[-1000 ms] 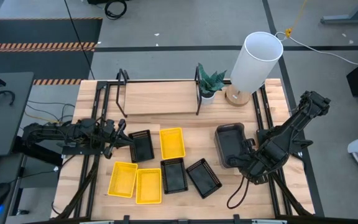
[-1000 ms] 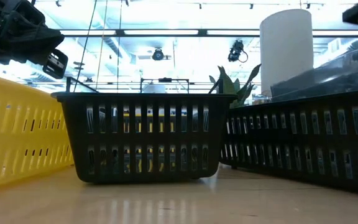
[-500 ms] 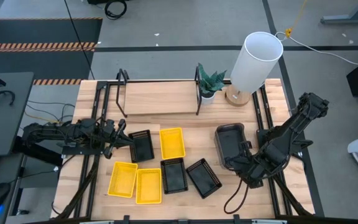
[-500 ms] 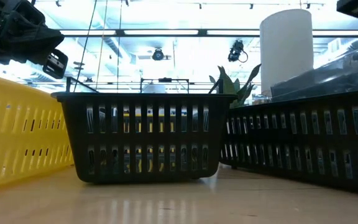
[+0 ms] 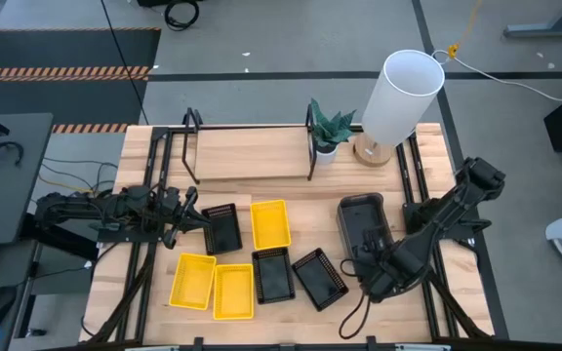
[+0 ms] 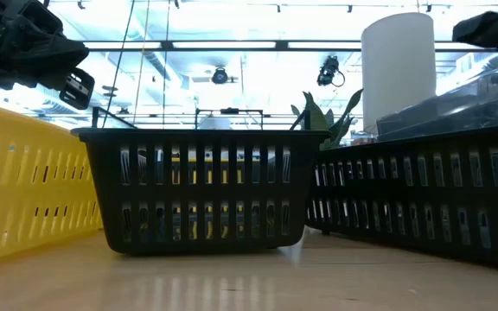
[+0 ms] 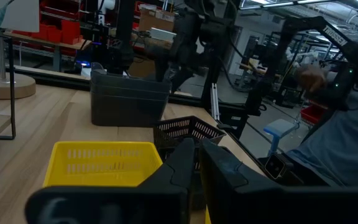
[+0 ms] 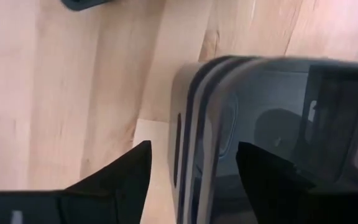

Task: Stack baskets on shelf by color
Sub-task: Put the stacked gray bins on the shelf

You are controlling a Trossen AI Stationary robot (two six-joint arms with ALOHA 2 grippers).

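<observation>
While my right gripper [image 5: 372, 283] hangs low near the tabletop's [image 5: 398, 317] front right edge, its fingers [image 8: 117, 177] stand parted, with the near end of the dark grey basket stack [image 5: 362, 228] between them. Not closed on it yet, as far as the right wrist view shows: one finger lies outside the stack's end wall, the other over the inside.

Front left corner: two yellow baskets [image 5: 213, 285] side by side. Beside them, toward the middle of the front edge, two black mesh baskets [image 5: 296, 276], one square to the edge, one skewed.

Mid tabletop: a third yellow basket [image 5: 270, 223], and a third black basket [image 5: 222, 228] just beside it. My left gripper [image 5: 185, 216] sits at that black basket's left end; fingers look nearly closed in the left wrist view, and I cannot tell whether they grip anything.

Key relation: the grey stack's long axis runs front to back, away from my right fingers toward the far edge. My right arm is plainly the nearer one.

Far edge: the shelf [image 5: 252, 154] lies lengthwise along it, left of a small plant [image 5: 328, 130] and a white lamp [image 5: 403, 96]. Nothing sits on it. My guess is the grey stack must travel back and left to reach it, well apart from where it rests.
</observation>
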